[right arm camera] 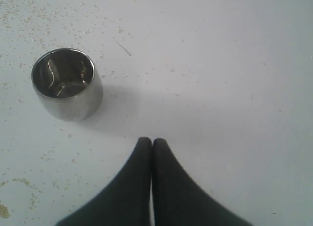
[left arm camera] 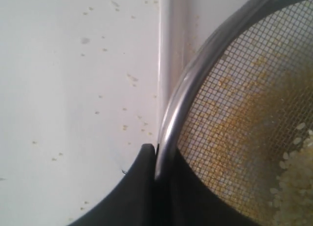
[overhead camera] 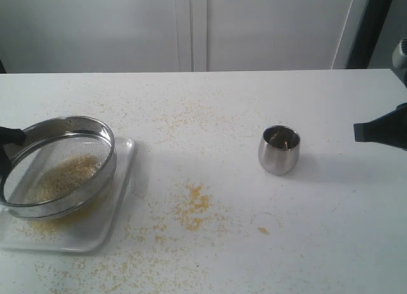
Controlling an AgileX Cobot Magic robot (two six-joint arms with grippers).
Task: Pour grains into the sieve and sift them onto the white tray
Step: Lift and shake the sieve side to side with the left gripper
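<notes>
White and smooth, the table (overhead camera: pixel 254 103) takes up nearly the whole exterior view, and many fine yellowish specks are scattered on it. At its front left corner lies the white tray (overhead camera: pixel 108 227), glossy, with rounded corners and a low raised rim. Over the tray hangs the sieve (overhead camera: pixel 109 170), a wide shallow steel ring with grey mesh. It is tilted so that its open side faces partly toward the camera. I cannot tell if its low edge touches the tray. The left gripper (left arm camera: pixel 155 155) comes in from the left edge of the table and pinches the ring. In the left wrist view the thin steel rim stands between the two black fingers (left arm camera: pixel 137 187), one outside the ring and one inside over the mesh. The right gripper (right arm camera: pixel 150 143) hovers at the right side, well apart from the sieve, with its two dark fingertips pressed together and nothing between them. Near it, toward the middle of the table, the small rounded steel cup (overhead camera: pixel 279 150) stands upright, and no grains can be seen inside it. The grains (overhead camera: pixel 63 176) lie as a sandy beige heap on the mesh, with paler, coarser bits among them. A thin yellow layer is seen on the tray under the sieve. A small spilled patch (overhead camera: pixel 194 205) lies on the table between the tray and the cup.
</notes>
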